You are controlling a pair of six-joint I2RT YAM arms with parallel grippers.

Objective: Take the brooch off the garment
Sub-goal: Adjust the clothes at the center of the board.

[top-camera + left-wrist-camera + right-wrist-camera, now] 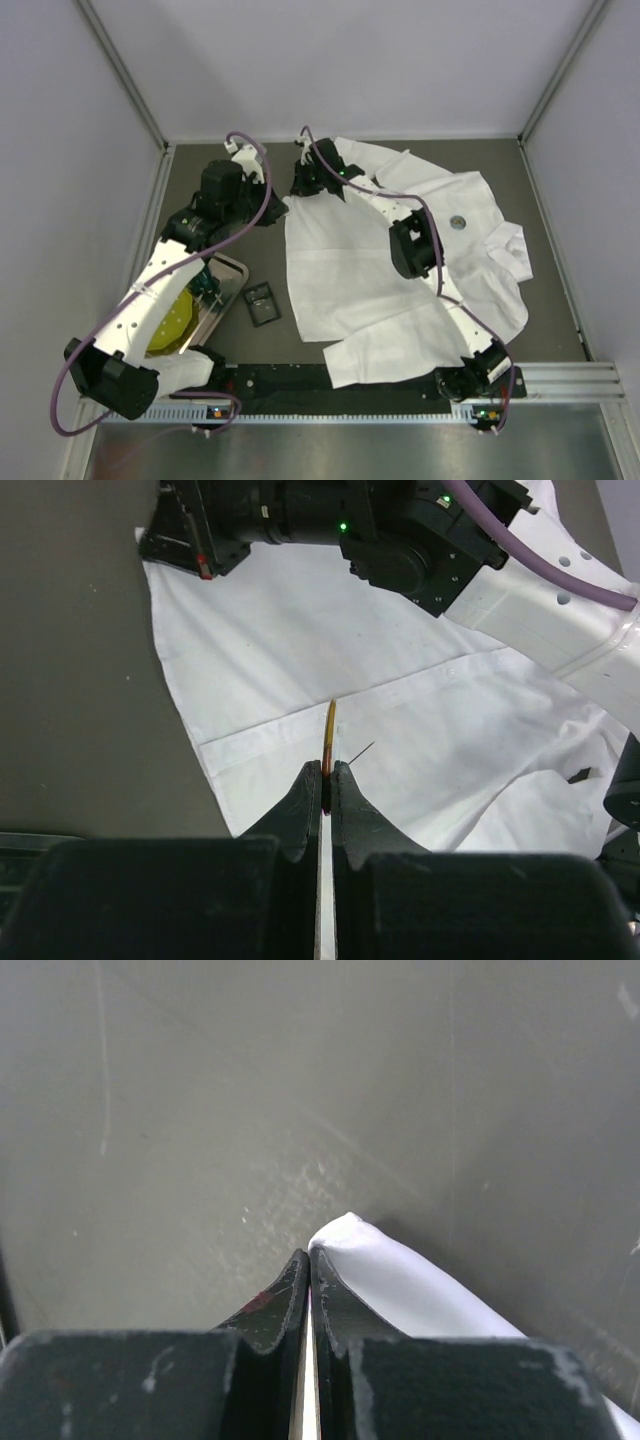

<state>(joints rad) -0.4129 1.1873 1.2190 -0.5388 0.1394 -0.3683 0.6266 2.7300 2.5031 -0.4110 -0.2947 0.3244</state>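
Note:
The garment is a white shirt spread flat over the dark table. My left gripper is shut on the brooch, a thin gold-orange piece seen edge-on with a fine pin sticking out to its right. It hangs high above the shirt's hem. In the top view the left gripper sits at the shirt's upper left edge. My right gripper is shut on a raised fold of the white cloth; from above the right gripper is at the shirt's top left corner.
A silver tray holding a yellow-green item lies at the left under my left arm. A small black object lies between tray and shirt. A small round dark disc sits on the shirt near its collar. Grey walls enclose the table.

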